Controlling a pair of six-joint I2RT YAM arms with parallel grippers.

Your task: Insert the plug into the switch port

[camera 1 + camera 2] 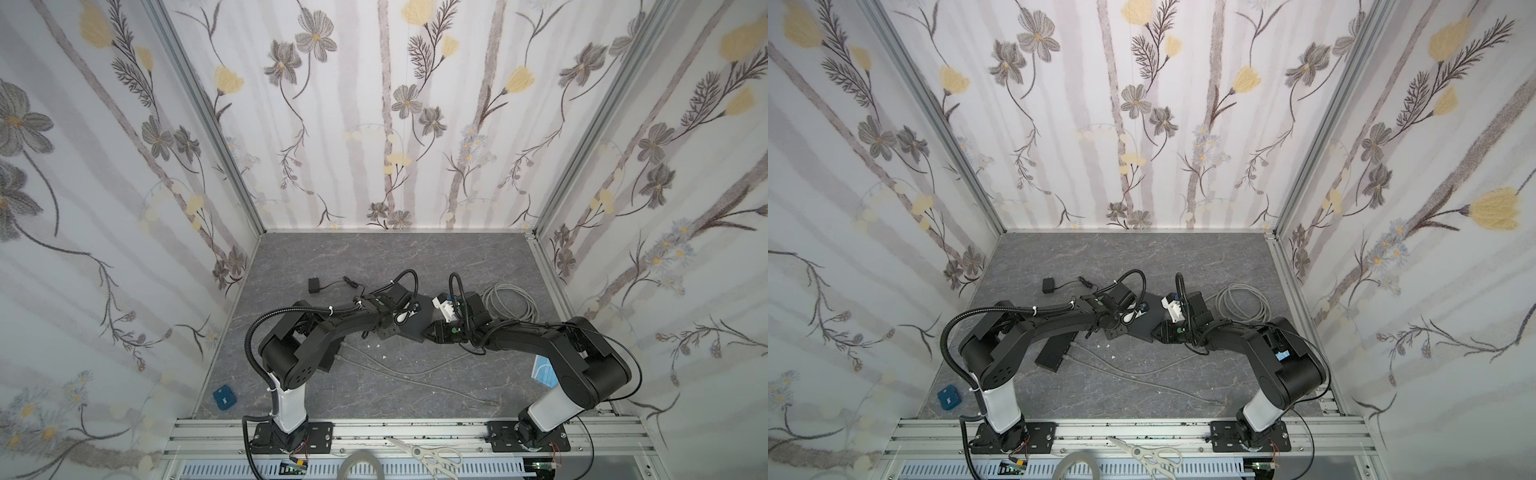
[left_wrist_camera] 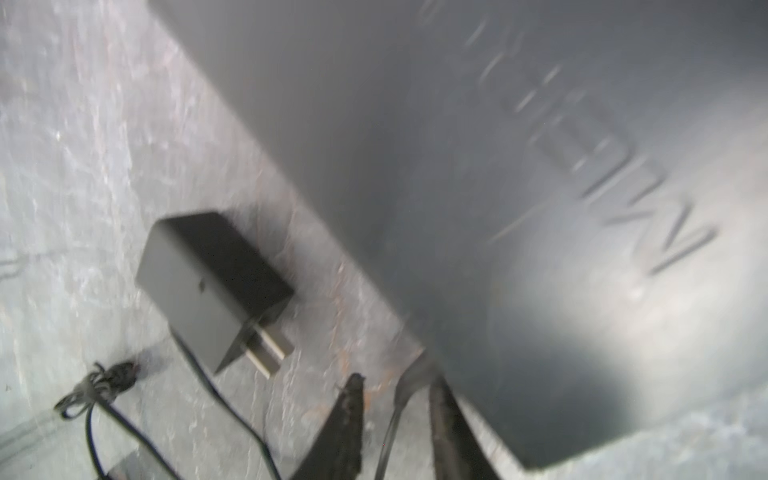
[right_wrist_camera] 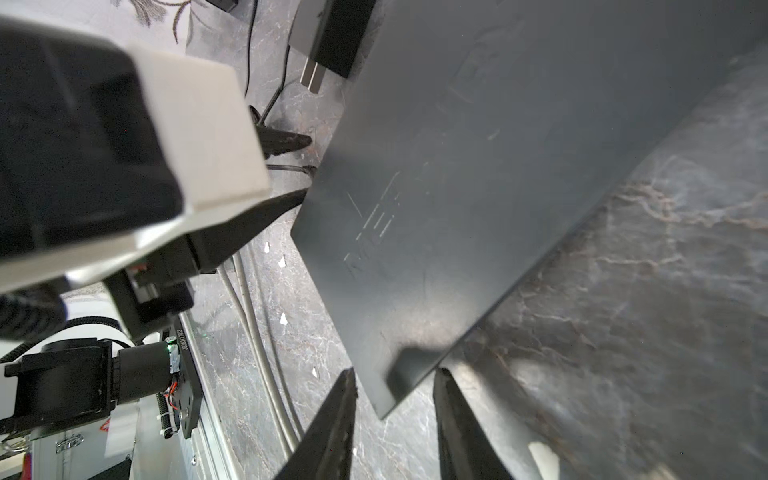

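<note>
1 plug is judged seated at the switch edge, lower centre | left gripper is spread either side, clamping nothing | switch corner is pinched by right gripper, judged as bracing.

Both top views: high up, at front, look down on whole desk. Wrist views: very close, low, both see switch.

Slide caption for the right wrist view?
Right gripper pinches the switch corner; open left gripper straddles the thin cable meeting its edge.
</note>
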